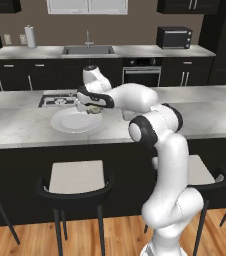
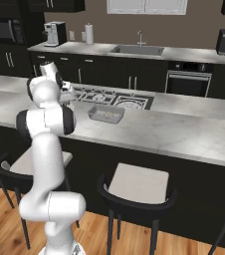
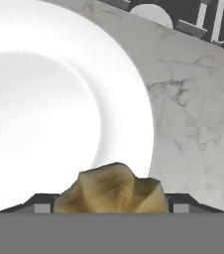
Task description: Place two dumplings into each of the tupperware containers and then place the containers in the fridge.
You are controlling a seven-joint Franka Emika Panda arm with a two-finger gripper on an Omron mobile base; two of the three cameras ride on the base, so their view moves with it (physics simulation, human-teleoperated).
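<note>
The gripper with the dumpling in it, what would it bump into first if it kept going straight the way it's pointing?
Most likely the white plate. The gripper, holding a dumpling, points down at the plate's edge, with the marble counter just beside. Depth is hard to judge, so it might graze the counter instead.

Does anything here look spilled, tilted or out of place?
Nothing stands out. The gripper holds a dumpling above the white plate, and the container sits flat on the counter.

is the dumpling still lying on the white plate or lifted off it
Lifted off. In the hand view the dumpling sits between the gripper fingertips, and in the left base view it hangs above the plate.
</note>
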